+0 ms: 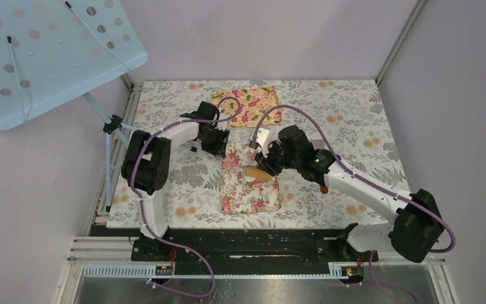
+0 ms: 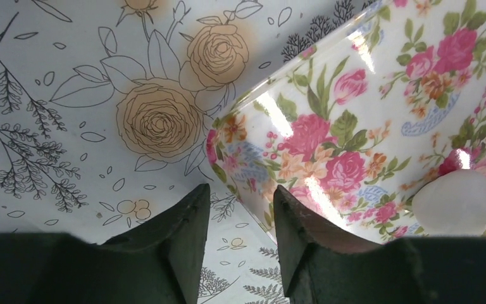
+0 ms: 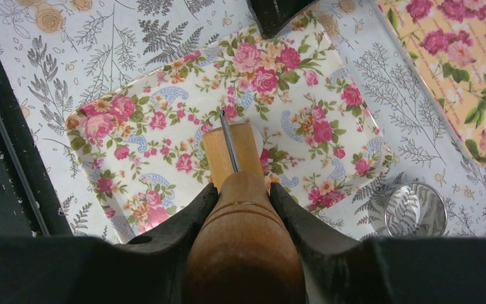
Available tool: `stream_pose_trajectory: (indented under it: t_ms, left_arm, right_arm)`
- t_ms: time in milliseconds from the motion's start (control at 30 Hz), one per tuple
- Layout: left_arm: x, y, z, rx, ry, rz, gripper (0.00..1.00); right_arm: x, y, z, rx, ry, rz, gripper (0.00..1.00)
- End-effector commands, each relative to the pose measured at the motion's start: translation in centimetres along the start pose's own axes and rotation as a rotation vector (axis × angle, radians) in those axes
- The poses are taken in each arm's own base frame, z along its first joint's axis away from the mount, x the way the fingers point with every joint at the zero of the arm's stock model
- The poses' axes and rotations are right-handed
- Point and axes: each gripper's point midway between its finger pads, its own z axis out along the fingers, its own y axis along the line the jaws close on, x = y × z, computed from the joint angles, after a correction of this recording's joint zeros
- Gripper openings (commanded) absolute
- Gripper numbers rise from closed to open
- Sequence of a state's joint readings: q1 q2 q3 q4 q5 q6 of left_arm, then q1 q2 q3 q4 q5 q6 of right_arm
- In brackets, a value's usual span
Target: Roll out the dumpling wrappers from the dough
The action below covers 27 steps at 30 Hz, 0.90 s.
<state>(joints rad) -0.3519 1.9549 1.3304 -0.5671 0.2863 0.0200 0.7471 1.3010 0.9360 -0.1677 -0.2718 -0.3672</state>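
A white flowered tray (image 1: 253, 199) lies mid-table. On it sits the dough (image 2: 459, 199), a small soft white lump. My right gripper (image 3: 243, 190) is shut on the handle of a wooden roller (image 3: 231, 149), whose barrel lies across the tray (image 3: 133, 120); from above the roller (image 1: 258, 172) sits at the tray's middle. My left gripper (image 2: 240, 202) hovers at the tray's far left corner (image 2: 228, 133), jaws apart, with the tray's edge running between the fingers (image 2: 186, 240). From above, that gripper (image 1: 216, 144) is at the tray's top left. No dumpling wrappers are in view.
A shiny metal ring (image 3: 416, 209) stands on the patterned tablecloth right of the tray. A yellow flowered tray (image 1: 247, 104) lies at the back. A perforated light-blue panel (image 1: 44, 50) on a stand overhangs the far left corner. A black rail (image 1: 247, 244) runs along the near edge.
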Motion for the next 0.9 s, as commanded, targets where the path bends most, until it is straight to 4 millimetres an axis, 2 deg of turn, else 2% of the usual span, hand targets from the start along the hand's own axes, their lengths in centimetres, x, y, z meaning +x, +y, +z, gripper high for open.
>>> stream_pose_trajectory:
  t_ms: [0,133,167,333,467,600,733,867]
  left_arm:
    - [0.5,0.3,0.7,-0.004,0.038,-0.030,0.37]
    - [0.6,0.4,0.8,0.006,0.041,-0.051,0.11]
    - [0.7,0.4,0.8,0.011,0.045,-0.056,0.09]
    - [0.9,0.6,1.1,0.020,0.060,-0.078,0.05]
    - [1.2,1.3,1.1,0.024,0.064,-0.128,0.01]
    - [1.2,2.3,1.2,0.011,0.054,-0.197,0.00]
    - [0.7,3.1,0.9,-0.051,0.006,-0.245,0.00]
    - [0.3,3.7,0.2,-0.111,-0.037,-0.308,0.00]
  right_arm:
    - [-4.7,-0.9,-0.1,0.060,-0.107,-0.079,0.00]
    - [-5.2,-1.3,0.4,0.087,-0.108,-0.067,0.00]
    - [-5.3,-1.3,0.7,0.090,-0.107,-0.059,0.00]
    - [-5.1,-1.3,2.1,0.091,-0.077,-0.042,0.00]
    - [-5.1,-0.6,2.8,0.067,-0.066,-0.021,0.00]
    - [-6.4,-0.1,2.0,0.064,-0.083,-0.027,0.00]
    - [-8.4,-0.4,0.7,0.078,-0.107,-0.022,0.00]
    - [-9.1,0.1,0.3,0.051,-0.113,-0.002,0.00]
